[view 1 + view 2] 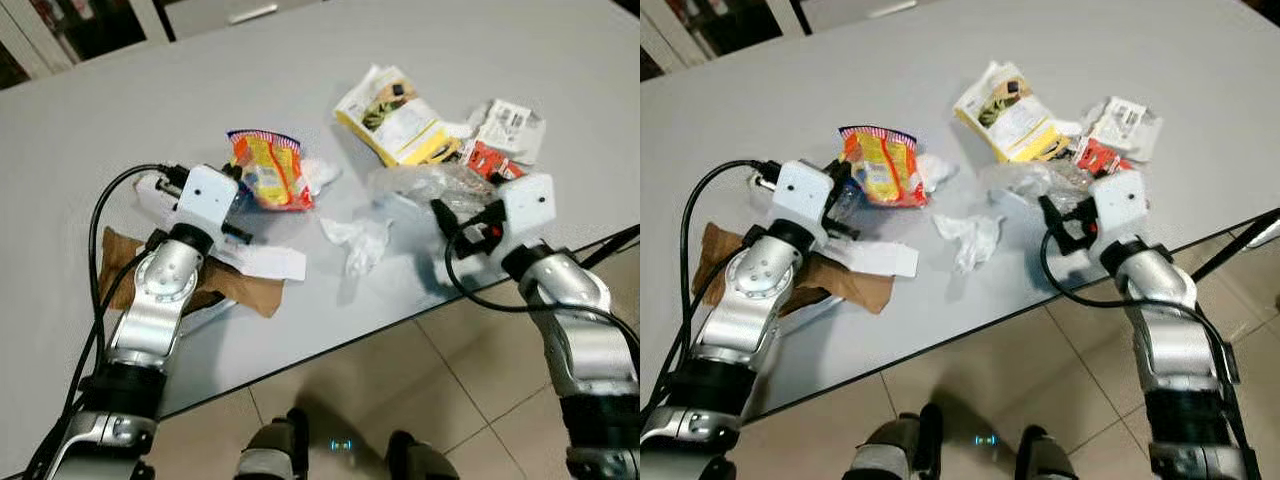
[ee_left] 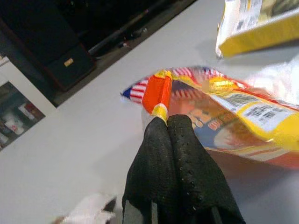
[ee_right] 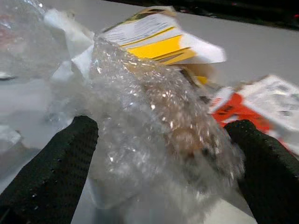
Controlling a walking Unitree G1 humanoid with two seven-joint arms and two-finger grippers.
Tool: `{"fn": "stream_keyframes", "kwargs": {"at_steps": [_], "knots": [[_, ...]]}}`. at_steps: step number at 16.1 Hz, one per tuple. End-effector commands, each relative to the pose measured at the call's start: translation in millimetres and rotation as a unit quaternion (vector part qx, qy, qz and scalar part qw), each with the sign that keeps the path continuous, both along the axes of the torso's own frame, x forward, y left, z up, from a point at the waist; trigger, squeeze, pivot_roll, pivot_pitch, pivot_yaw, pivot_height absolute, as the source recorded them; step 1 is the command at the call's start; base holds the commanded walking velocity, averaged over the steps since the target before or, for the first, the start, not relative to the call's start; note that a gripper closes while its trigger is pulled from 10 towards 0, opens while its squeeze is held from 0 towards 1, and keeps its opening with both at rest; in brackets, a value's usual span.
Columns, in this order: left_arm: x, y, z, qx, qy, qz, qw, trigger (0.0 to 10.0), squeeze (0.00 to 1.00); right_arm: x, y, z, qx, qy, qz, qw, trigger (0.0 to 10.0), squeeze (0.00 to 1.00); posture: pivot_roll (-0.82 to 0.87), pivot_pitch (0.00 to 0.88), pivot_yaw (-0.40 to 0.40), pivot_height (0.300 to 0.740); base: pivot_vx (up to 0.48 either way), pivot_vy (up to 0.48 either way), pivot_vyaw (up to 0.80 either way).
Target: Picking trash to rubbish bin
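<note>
Slippage threatens: left gripper (image 2: 167, 122) pinches only the snack bag's (image 1: 268, 170) corner, while right gripper (image 3: 161, 140) (fingers apart) straddles plastic wrap (image 3: 154, 135) near the desk's (image 1: 120, 100) front edge.

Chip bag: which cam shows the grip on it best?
Left wrist view: the left tool is shut on the chip bag at its corner, seen close up. The eye views show the whole bag on the table, but the tool's housing hides the pinch.
</note>
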State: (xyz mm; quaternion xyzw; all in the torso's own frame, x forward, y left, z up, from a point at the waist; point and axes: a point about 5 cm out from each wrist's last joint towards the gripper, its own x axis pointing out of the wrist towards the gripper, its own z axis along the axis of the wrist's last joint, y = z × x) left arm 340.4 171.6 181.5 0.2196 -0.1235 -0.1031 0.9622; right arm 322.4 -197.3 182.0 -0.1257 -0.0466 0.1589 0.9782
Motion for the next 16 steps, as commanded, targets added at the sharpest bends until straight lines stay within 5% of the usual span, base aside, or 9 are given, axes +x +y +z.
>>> {"fn": "stream_keyframes", "kwargs": {"at_steps": [1,7,8,16], "knots": [[-2.7,4.6,1.0,0.001,0.001,0.003,1.0,0.0,0.0,-0.5,2.5,-2.4,0.001,0.005,0.016,1.0,10.0,0.0,0.29,0.293,0.092,0.74,0.0,0.0,0.0],[-5.4,5.1,3.9,0.006,0.004,0.002,1.0,0.0,0.0,22.6,11.9,-3.9,0.019,0.014,0.067,0.997,10.0,0.0,0.32,0.294,0.1,0.74,0.0,0.0,0.0],[-5.3,5.0,4.3,0.008,0.004,-0.001,1.0,0.0,0.0,31.1,7.7,-2.7,0.026,0.009,0.056,0.998,0.0,0.0,0.33,0.291,0.104,0.74,0.0,0.0,0.0],[-6.1,1.1,3.8,0.006,0.005,-0.004,1.0,0.0,0.0,42.4,7.6,-1.7,0.03,-0.016,0.039,0.999,0.0,0.0,0.33,0.272,0.096,0.74,0.0,0.0,0.0]]}}
